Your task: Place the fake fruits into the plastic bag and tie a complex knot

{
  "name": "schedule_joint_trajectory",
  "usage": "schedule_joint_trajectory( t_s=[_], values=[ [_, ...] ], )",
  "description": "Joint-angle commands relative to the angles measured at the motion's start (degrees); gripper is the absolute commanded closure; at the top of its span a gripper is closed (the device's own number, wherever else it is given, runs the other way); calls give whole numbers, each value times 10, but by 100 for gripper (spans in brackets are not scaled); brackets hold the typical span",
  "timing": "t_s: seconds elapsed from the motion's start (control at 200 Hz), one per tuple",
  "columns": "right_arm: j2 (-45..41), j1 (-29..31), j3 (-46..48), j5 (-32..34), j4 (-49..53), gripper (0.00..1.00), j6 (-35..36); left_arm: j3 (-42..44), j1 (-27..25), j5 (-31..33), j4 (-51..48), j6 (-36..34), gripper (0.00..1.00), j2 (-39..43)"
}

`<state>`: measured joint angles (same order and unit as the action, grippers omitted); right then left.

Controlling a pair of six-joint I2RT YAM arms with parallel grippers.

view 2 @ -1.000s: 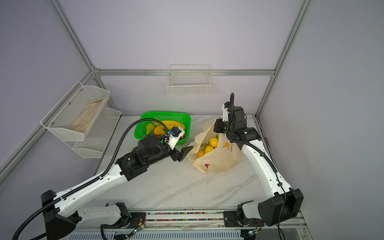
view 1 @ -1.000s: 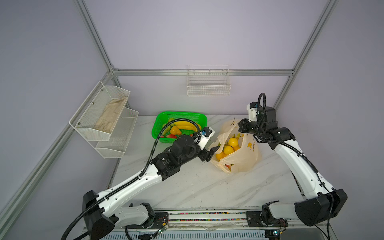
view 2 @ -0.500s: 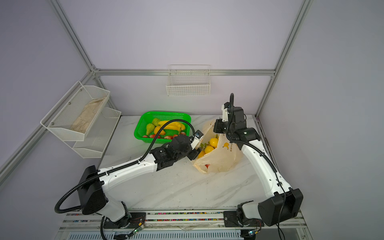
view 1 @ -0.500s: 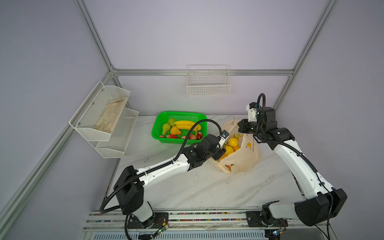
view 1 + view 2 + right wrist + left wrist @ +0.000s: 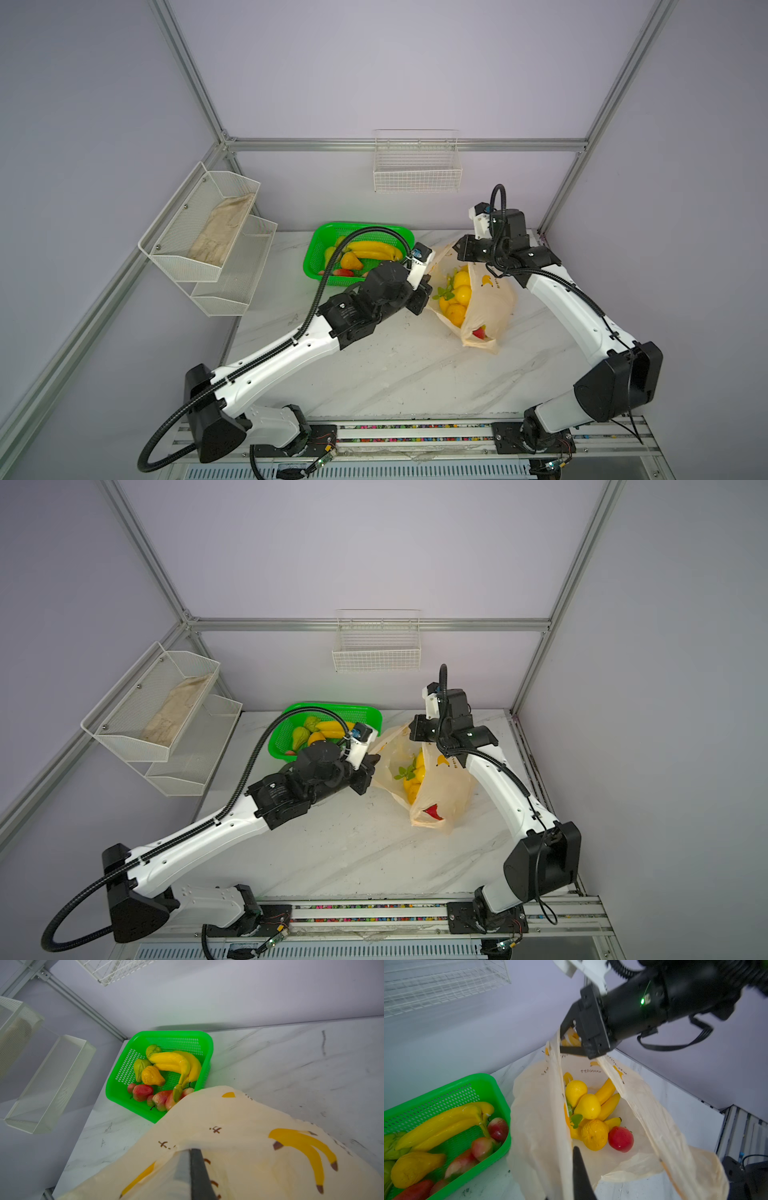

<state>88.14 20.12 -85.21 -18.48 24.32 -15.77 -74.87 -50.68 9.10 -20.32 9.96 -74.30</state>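
Right gripper [image 5: 562, 1040] pinches the plastic bag [image 5: 492, 309] rim; left gripper [image 5: 420, 302] is pressed together at the bag's opposite rim.

The only lettering, dark characters [image 5: 216, 1130] printed on the plastic bag [image 5: 249, 1113], is too blurred to read.

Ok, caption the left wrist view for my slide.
Right gripper lifts the plastic bag rim, fake fruits inside; more lie in the green basket.
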Motion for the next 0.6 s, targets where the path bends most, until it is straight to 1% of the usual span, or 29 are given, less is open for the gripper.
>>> schedule_joint_trajectory(
  t_s=[0.0,0.02,0.03,0.045,0.07,0.145,0.21,0.275,0.355,0.405,0.44,0.515,0.595],
  values=[
    [18,5,-42,52,-20,82,9,-40,33,-35,-68,90,100,29],
    [17,8,-46,68,-13,77,15,-41,39,-45,-72,100,100,30],
    [15,9,-48,76,-9,72,18,-42,42,-49,-73,105,100,31],
    [13,11,-50,87,-5,68,22,-43,44,-56,-75,111,100,31],
    [5,14,-51,104,2,62,29,-44,48,-65,-78,119,100,31],
    [-33,19,-41,143,15,49,45,-51,54,-73,-93,135,100,24],
    [-74,23,-24,176,30,40,55,-56,58,-69,-105,145,100,16],
    [-120,28,-13,204,52,33,65,-55,64,-67,-110,155,100,14],
    [-160,44,-17,219,94,27,75,-54,72,-71,-113,169,100,10],
    [-177,68,-23,230,126,25,76,-55,74,-73,-117,173,100,8],
    [-188,88,-28,252,154,23,74,-57,75,-74,-120,174,100,7],
    [-215,130,-37,294,216,21,53,-57,76,-68,-124,174,100,5],
    [-248,167,-34,300,264,18,8,-57,80,-60,-126,174,100,3]
  ],
)
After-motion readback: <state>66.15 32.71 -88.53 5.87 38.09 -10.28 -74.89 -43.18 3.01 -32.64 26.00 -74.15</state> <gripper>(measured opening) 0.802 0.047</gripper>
